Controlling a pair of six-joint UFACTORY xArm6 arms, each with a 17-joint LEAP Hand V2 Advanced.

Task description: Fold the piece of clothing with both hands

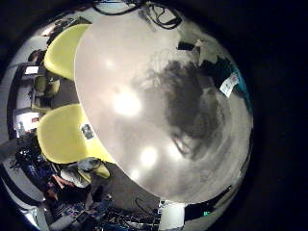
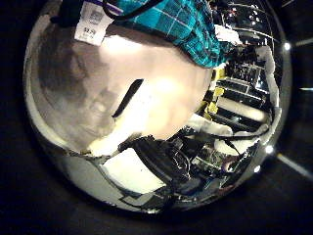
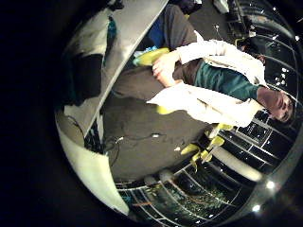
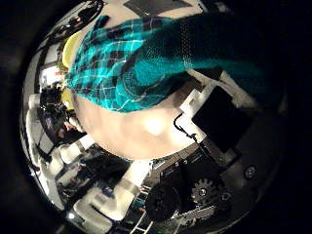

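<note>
A checked garment (image 4: 127,58) lies on the table and fills much of the right thumb side palm view, so it is close under my right hand (image 4: 219,122). One part of the cloth (image 4: 190,34) runs up beside that hand's dark fingers; I cannot see whether they hold it. In the left thumb side palm view the same garment (image 2: 171,20) lies at the far side of the bare tabletop (image 2: 88,88), with a label (image 2: 93,22) at its edge. My left hand (image 2: 147,166) hangs above the bare table, apart from the cloth. Only a corner of the garment (image 1: 231,82) shows beside the tabletop (image 1: 144,106).
Two chairs (image 1: 67,48) (image 1: 63,130) stand along one table edge. The table's edge (image 3: 133,38) shows in the right little finger side palm view, with floor beyond it. A white arm (image 2: 240,110) rises beside the table near the garment.
</note>
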